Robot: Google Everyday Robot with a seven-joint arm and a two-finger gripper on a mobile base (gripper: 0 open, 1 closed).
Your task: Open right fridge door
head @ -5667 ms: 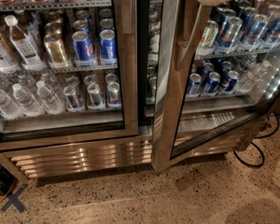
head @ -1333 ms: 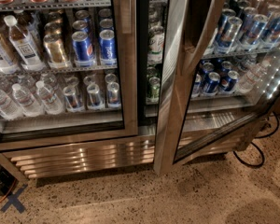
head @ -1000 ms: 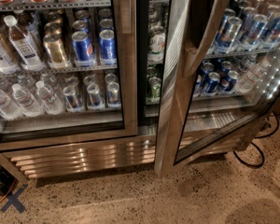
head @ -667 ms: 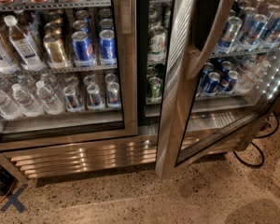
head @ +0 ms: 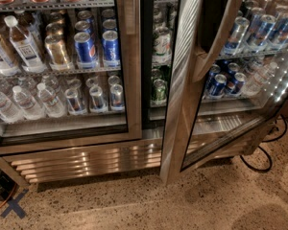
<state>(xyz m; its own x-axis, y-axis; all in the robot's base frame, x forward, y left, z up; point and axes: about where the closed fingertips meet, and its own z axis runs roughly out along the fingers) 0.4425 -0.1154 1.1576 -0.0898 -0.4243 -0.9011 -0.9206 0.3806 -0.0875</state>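
**Right fridge door stands swung out over the speckled floor**

The floor (head: 134, 205) is tan speckled stone. A blue taped cross (head: 13, 204) lies at its lower left, and a black cable (head: 265, 153) loops at the right, near the cabinet's foot. A louvred steel kick grille (head: 86, 159) runs along the base of the fridge and reflects the light in bands.

The gripper is outside the camera's view, so its grip cannot be told and nothing can be placed against it.

The right fridge door (head: 182, 104) is angled outward from the cabinet. Its wide brushed-steel edge is nearest the camera and its bottom corner hangs just above the floor. The left door (head: 129, 56) beside it is closed flush.

Behind the left pane, the middle shelf holds blue cans (head: 86, 47) beside a gold can (head: 57, 51). The shelf below holds clear water bottles (head: 24, 99) and silver cans (head: 96, 97).

In the gap between the two doors, green cans (head: 158, 90) stand on a shelf. Through and behind the open door's glass, more blue cans (head: 221, 83) fill the right compartment. A strip of white lights (head: 283, 75) runs down that compartment's far wall.
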